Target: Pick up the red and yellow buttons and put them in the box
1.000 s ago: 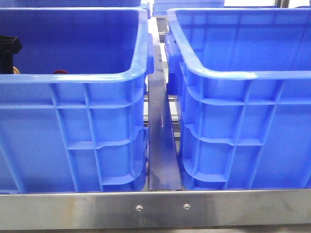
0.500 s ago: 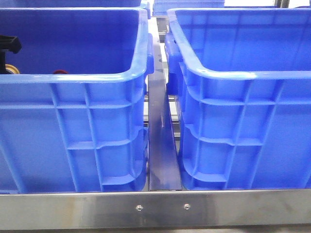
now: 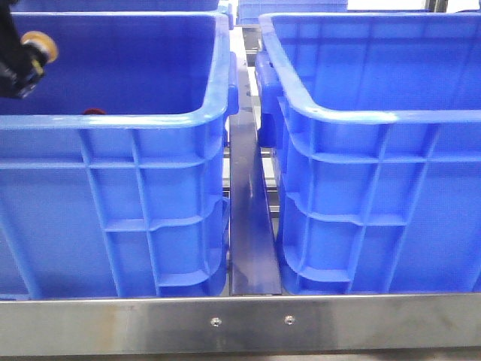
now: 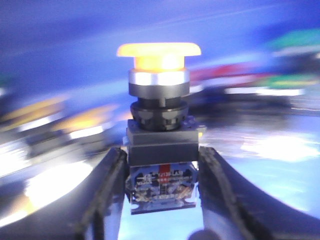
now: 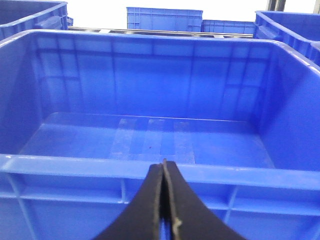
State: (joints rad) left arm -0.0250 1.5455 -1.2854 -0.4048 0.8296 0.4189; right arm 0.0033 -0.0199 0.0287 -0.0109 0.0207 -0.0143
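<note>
Front view: the left gripper holds the yellow button above the left crate; a red button lies inside.
Left wrist view: fingers clamp the button's body.
Right wrist view: right gripper fingers pressed together, empty, before the box.

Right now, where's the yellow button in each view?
Front view: yellow button at the far left edge, held by the left end effector above the left crate.
Left wrist view: centre frame, yellow cap up, its dark body clamped between the fingers.
Right wrist view: not in it; only the empty right crate and the shut right end effector.
Shared landmark: blue crate walls.
</note>
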